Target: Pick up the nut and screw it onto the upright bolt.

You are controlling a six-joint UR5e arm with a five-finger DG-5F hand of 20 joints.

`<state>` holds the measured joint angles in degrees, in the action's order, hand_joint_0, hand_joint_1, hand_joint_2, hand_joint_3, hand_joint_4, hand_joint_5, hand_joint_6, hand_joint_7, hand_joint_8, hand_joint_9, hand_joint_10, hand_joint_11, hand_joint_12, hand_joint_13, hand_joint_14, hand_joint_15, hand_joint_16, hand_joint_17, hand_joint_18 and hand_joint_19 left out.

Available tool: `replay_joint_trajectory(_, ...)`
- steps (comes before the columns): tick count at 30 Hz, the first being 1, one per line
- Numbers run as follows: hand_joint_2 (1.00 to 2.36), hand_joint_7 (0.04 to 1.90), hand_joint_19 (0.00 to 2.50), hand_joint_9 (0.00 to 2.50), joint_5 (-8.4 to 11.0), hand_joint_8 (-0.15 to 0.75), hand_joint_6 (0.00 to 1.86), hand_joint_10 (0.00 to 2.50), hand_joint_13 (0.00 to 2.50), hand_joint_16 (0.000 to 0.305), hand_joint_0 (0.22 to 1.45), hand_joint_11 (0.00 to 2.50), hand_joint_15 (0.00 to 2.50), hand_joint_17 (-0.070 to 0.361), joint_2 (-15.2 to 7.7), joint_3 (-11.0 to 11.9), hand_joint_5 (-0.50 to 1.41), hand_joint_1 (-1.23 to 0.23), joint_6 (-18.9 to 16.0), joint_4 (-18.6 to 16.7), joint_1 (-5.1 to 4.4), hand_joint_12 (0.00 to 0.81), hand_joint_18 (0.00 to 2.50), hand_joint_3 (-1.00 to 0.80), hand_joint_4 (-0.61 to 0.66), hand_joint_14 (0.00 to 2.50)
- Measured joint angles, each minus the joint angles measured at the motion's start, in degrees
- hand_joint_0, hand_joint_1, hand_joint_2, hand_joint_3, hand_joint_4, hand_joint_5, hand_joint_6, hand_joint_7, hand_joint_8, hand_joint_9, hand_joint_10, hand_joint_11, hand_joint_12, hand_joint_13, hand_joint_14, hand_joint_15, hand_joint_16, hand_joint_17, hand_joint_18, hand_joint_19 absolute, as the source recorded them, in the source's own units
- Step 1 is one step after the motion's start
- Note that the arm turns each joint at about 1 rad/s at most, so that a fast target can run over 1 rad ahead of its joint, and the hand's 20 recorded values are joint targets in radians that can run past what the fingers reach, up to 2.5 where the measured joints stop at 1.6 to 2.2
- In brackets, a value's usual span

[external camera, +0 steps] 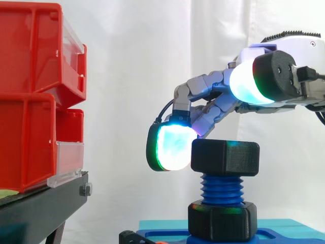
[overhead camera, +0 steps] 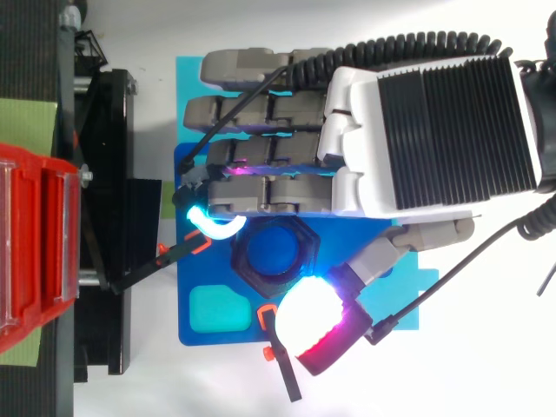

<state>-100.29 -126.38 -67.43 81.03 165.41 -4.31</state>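
Fingers (external camera: 172, 147): curled on our hand (overhead camera: 426, 130), one pad touching the nut (external camera: 225, 157) on its left face; thumb pad (external camera: 249, 84) sits above its near side.
Nut: atop the upright bolt (external camera: 222, 189).
Axis: vertical, we judge.

No text, label or number is readable.

A robotics lab bench: a white curtain (external camera: 137, 76) backdrop, 2 stacked red bins (external camera: 30, 96) on a black stand (external camera: 40, 203), and a blue fixture plate (overhead camera: 187, 295).
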Motion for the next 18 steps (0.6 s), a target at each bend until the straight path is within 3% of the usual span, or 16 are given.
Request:
replay_joint_trajectory(5, 1.0, 1.33, 0.03, 0.62, -0.73, 0.26, 0.5, 0.0, 0.44, 0.039, 0.53, 0.0, 0.0, 0.089, 0.0, 0.0, -0.05, -0.1, 0.0, -0.2, 0.44, 0.328, 0.21, -0.5, 0.22, 0.0)
replay_joint_trajectory(8, 1.0, 1.5, 0.03, 0.69, -1.26, 0.272, 0.5, 0.0, 0.49, 0.038, 0.53, 0.0, 0.0, 0.086, 0.0, 0.0, -0.03, -0.13, 0.0, -0.3, 0.8, 0.319, 0.25, -0.5, 0.2, 0.0)
replay_joint_trajectory(18, 1.0, 1.31, 0.06, 0.84, -2.69, 0.276, 0.63, 0.0, 0.6, 0.035, 0.54, 0.0, 0.0, 0.078, 0.1, 0.6, -0.02, -0.17, 0.3, -0.4, 2.08, 0.289, 0.38, -0.5, 0.18, 0.0)
